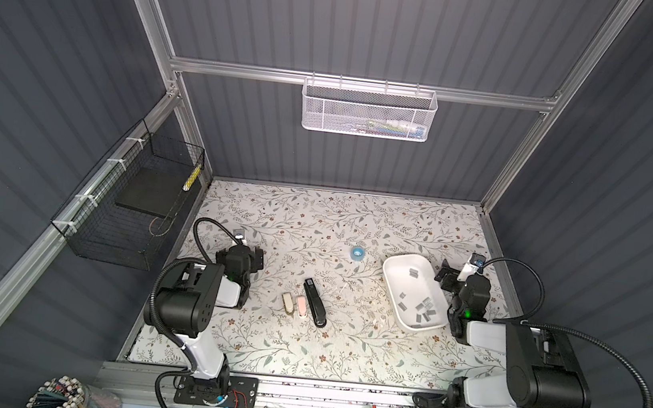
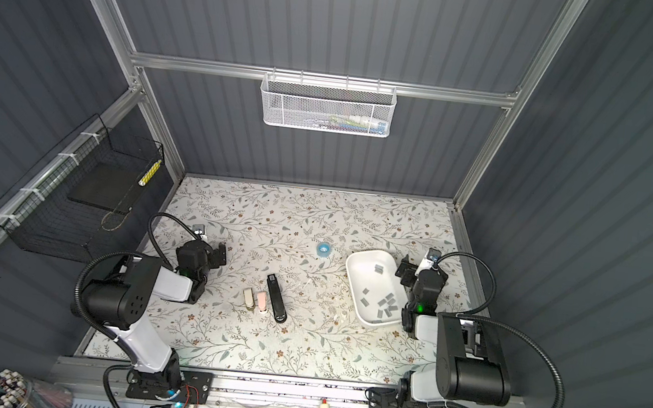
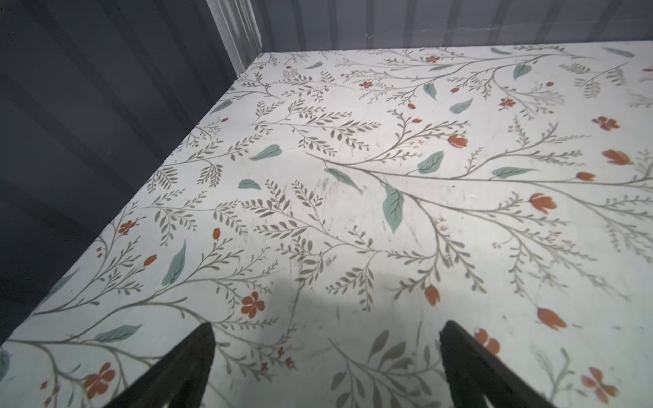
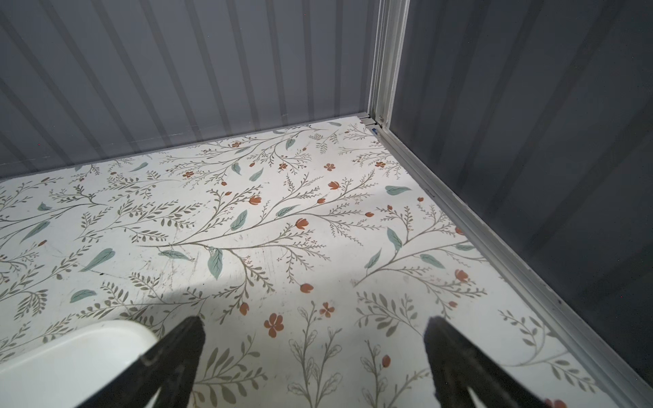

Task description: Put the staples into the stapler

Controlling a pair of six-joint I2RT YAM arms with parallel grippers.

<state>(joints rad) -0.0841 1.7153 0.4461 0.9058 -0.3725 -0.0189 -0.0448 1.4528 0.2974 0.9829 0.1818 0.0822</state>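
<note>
Both my pincers stand released, holding nothing. My left pincer (image 3: 327, 328) hangs over bare surface (image 3: 388, 219) near its left edge. My right pincer (image 4: 314, 323) hangs near the right edge, just beside the white tray (image 4: 70, 353). The staples (image 1: 423, 310) lie loose in that tray, mostly at its near end, so my right arm is by far the nearer to them. The black stapler (image 1: 314, 302) lies about mid-surface between my arms, its long axis running roughly from far edge to near edge, somewhat closer to my left pincer.
</note>
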